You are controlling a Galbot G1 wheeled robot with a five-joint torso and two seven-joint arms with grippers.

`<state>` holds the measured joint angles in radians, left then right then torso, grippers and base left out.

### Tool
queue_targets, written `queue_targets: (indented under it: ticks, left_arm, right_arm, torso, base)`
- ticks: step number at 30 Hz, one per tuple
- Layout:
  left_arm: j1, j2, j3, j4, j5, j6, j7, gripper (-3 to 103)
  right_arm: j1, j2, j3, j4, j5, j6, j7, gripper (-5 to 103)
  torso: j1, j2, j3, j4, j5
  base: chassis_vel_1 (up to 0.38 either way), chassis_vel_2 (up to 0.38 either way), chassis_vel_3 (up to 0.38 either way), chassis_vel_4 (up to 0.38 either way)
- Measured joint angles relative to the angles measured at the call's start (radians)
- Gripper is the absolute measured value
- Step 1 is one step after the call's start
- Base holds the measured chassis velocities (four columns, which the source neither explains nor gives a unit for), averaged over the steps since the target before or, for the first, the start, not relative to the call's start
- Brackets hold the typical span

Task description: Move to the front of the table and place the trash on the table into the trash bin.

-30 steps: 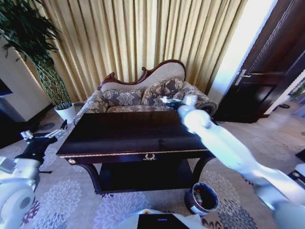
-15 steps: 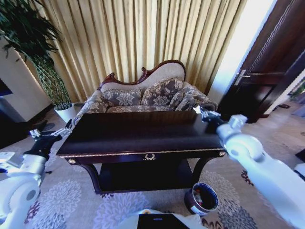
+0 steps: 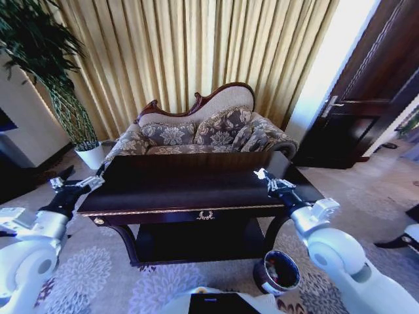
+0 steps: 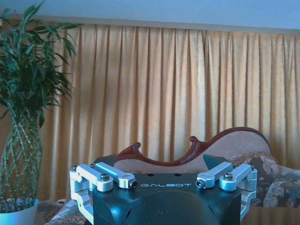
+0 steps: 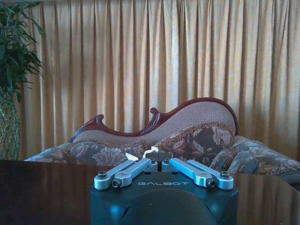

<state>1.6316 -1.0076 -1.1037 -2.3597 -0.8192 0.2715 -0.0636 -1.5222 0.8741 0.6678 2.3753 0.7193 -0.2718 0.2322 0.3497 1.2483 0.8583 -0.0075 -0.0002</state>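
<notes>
Dark trash bin (image 3: 276, 273), contents indistinct

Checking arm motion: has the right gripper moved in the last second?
Yes. The right gripper has drawn back from the sofa toward the table front edge.
</notes>
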Motion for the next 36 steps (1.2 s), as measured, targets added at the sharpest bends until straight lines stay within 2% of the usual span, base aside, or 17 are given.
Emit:
queue_targets:
  ticks: [12, 23, 29, 36]
  left_arm:
    - [0.011, -0.035, 0.026, -0.049, 0.041, 0.066, -0.005, 100]
    - [0.007, -0.044, 0.036, -0.049, 0.061, 0.077, -0.008, 100]
    - [0.025, -0.054, 0.030, -0.051, 0.067, 0.075, -0.008, 100]
    - [0.031, -0.059, 0.032, -0.059, 0.071, 0.072, -0.006, 100]
  right_arm:
    - [0.049, -0.016, -0.002, -0.025, 0.010, -0.012, 0.002, 0]
    - [0.065, -0.019, -0.013, -0.054, 0.012, -0.012, -0.002, 0]
    - [0.027, 0.012, -0.017, -0.066, -0.023, -0.011, -0.039, 0]
    - [-0.058, 0.067, -0.002, -0.120, -0.075, -0.030, -0.036, 0]
  torso:
    - [0.000, 0.000, 0.000, -0.0002, 0.0001]
    - [0.000, 0.000, 0.000, -0.0001, 0.0000]
    - [0.000, 0.000, 0.000, 0.0000, 0.0001]
    - [0.000, 0.000, 0.000, 0.0000, -0.0001]
  base:
    - [0.020, -0.018, -0.021, 0.019]
    - [0.088, -0.081, -0.090, 0.085]
    - [0.079, -0.072, -0.062, 0.071]
    - [0.016, -0.013, -0.011, 0.015]
